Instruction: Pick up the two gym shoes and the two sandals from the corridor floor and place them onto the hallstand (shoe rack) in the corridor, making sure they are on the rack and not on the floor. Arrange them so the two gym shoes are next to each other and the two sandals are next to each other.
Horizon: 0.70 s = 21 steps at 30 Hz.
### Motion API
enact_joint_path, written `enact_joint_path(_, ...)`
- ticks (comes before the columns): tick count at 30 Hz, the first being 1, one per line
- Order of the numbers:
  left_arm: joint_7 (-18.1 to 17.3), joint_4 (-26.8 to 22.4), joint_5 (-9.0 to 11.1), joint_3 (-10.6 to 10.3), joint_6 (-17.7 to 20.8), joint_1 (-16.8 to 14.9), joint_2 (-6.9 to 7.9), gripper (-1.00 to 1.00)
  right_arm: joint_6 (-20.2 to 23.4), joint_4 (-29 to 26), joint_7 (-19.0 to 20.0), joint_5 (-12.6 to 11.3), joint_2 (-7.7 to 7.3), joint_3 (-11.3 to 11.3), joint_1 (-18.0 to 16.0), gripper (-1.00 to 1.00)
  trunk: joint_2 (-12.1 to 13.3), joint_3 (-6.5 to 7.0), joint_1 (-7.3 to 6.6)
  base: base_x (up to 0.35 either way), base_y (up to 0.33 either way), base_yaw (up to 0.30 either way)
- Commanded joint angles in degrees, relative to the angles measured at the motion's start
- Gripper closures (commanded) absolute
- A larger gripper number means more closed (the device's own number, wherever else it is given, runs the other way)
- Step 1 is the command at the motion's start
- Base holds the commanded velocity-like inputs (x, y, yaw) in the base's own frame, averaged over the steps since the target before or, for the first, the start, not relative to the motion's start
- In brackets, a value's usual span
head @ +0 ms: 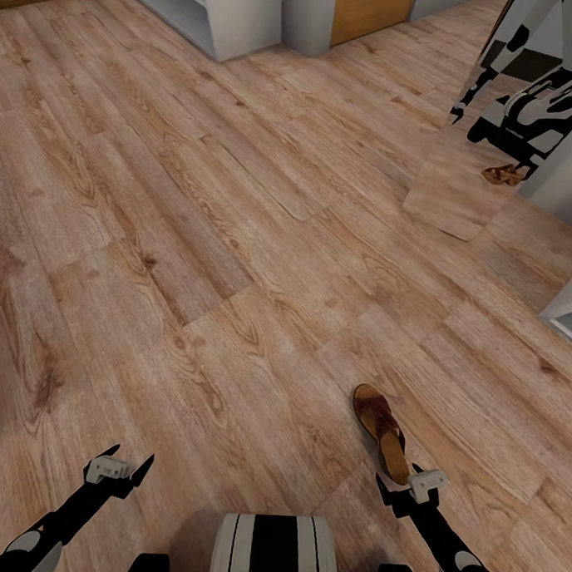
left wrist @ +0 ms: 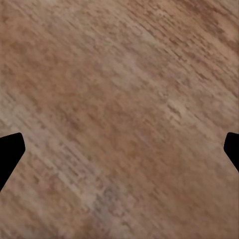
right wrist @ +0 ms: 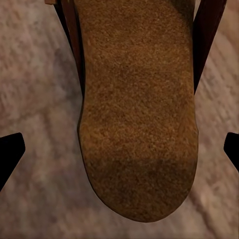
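Right claw: yours hangs open, empty, over the sandal heel.
Left claw: open, empty, bare floor around.

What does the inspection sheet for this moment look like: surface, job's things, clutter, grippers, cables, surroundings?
Surface: brown wood plank floor, bare around the robot.
Job's things: one sandal lies flat on the floor just ahead of the right gripper; the right wrist view looks down on its tan footbed. A mirror at far right reflects a sandal. No sneakers seen.
Clutter: nothing seen.
Grippers: left gripper open over bare floor; right gripper open, above one end of the sandal, not gripping.
Cables: nothing seen.
Surroundings: pale shelf unit at the far wall, wooden door beside it.
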Motion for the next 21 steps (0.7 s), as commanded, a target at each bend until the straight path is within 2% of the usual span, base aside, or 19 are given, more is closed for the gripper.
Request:
enact_joint_path(1, 0.0, 0.0, 0.0, 0.0, 0.0, 0.0, 0.00, -1.00, 0.0, 0.0, 0.0, 0.0, -0.01, 0.0, 0.0, -1.00, 0.0, 0.00, 0.00, 0.000, 0.000, 0.000)
enact_joint_path(21, 0.0, 0.0, 0.1, 0.0, 0.0, 0.0, 0.02, -1.00, 0.0, 0.0, 0.0, 0.0, -0.26, 0.0, 0.0, -1.00, 0.0, 0.00, 0.00, 0.000, 0.000, 0.000)
